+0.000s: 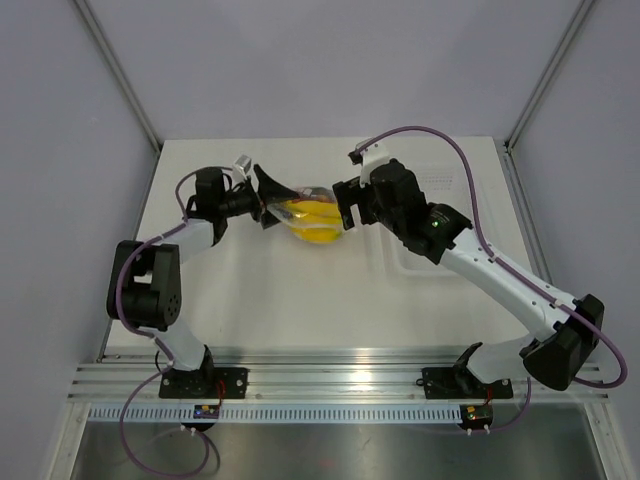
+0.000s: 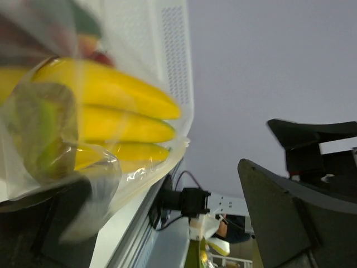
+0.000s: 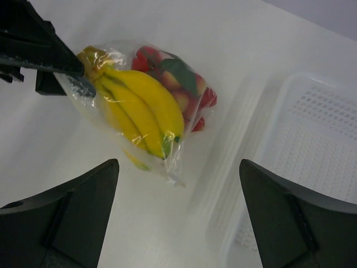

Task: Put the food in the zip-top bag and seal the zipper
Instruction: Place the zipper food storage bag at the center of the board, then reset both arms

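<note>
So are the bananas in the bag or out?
In. The bananas show through the clear zip-top bag, next to the red strawberries.

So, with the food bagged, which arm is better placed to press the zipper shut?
Probably left: the left gripper, open, sits at the zip-top bag's bunched end, plastic against one finger. The right gripper hangs open above, clear of it.
</note>
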Controlling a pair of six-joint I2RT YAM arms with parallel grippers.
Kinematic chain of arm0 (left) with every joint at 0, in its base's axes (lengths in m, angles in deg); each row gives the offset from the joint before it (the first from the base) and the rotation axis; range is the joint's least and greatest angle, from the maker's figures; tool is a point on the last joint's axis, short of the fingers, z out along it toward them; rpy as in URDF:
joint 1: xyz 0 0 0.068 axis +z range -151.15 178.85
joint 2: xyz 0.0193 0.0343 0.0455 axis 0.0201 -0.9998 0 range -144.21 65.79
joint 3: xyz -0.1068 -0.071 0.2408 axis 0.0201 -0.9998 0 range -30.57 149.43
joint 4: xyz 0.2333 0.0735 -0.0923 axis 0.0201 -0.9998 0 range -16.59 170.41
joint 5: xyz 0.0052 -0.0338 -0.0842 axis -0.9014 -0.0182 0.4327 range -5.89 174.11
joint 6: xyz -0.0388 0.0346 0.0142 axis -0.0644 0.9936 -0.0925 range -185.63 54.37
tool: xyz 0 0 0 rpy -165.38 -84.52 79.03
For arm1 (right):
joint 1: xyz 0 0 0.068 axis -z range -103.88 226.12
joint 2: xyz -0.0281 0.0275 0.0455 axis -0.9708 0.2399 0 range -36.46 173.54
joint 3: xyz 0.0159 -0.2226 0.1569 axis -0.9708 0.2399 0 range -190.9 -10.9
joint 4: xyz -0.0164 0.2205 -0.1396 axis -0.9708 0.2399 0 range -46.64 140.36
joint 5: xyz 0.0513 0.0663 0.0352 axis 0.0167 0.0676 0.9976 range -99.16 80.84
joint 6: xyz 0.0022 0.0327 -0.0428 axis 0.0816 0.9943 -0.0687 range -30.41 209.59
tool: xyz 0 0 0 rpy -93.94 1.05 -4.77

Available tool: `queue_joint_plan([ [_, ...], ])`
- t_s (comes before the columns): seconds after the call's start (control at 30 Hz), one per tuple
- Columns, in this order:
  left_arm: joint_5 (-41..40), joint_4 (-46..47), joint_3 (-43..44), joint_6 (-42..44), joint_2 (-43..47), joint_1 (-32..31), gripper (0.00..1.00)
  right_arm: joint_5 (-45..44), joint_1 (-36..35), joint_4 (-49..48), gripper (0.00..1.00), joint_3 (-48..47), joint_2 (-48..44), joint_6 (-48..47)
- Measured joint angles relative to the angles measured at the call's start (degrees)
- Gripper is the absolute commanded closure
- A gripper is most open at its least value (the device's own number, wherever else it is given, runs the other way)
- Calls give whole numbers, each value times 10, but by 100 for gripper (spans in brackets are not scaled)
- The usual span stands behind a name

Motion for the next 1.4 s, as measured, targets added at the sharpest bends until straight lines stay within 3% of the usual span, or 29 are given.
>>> queue_joint_plan([
  [0.2, -36, -267, -63, 163, 93, 6, 1, 1, 0, 16, 1, 40, -14, 40],
  [0.33, -130, -439, -16, 269, 245, 14, 1, -10, 0, 39, 0, 43, -40, 77],
  [0.47, -226, -530, 41, 336, 372, 19, 1, -37, 0, 73, 0, 42, -59, 129],
  [0.73, -360, -626, -1, 389, 557, 19, 1, -154, 0, 243, 1, 22, -34, 306],
  [0.9, -393, -655, -37, 395, 633, 20, 1, -181, 0, 290, 0, 47, -31, 358],
  [1.1, -403, -668, -41, 402, 636, 20, 1, -181, 0, 298, 0, 107, -68, 378],
  [1.4, -406, -688, -45, 407, 599, 20, 1, -196, 0, 300, 1, 111, -84, 384],
])
